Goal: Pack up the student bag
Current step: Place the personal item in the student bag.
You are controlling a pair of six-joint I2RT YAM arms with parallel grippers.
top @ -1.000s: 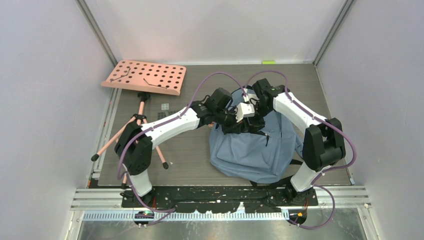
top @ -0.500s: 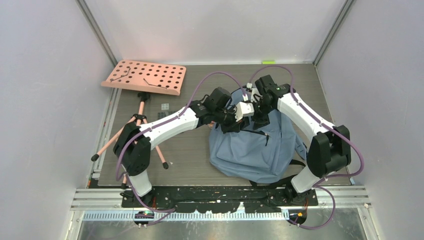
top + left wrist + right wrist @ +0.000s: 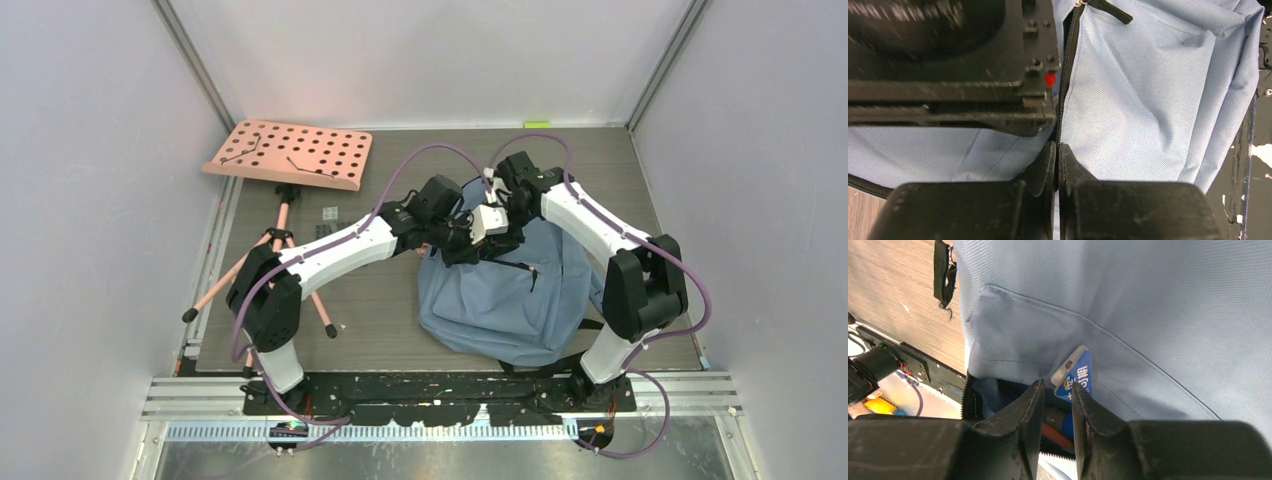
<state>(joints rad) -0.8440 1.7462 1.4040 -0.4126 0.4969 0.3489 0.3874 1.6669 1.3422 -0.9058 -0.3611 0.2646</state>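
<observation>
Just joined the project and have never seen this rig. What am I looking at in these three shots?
You are looking at two robot arms, the left arm and the right arm. They are bolted at the near edge of a table, and each ends in a two-finger gripper.

The wide shot comes from a fixed camera above and behind the arms. The other two come from a camera on each wrist, looking past its own fingers.

On the table are a blue-grey student bag and, far left, a pink perforated music stand on tripod legs. Both arms reach over the bag's top.

In the left wrist view, the left gripper is shut, apparently pinching the bag's zipper seam. In the right wrist view, the right gripper is open by a narrow gap at the bag's opening, with nothing visibly gripped. A blue-and-white packet pokes out beside it.
</observation>
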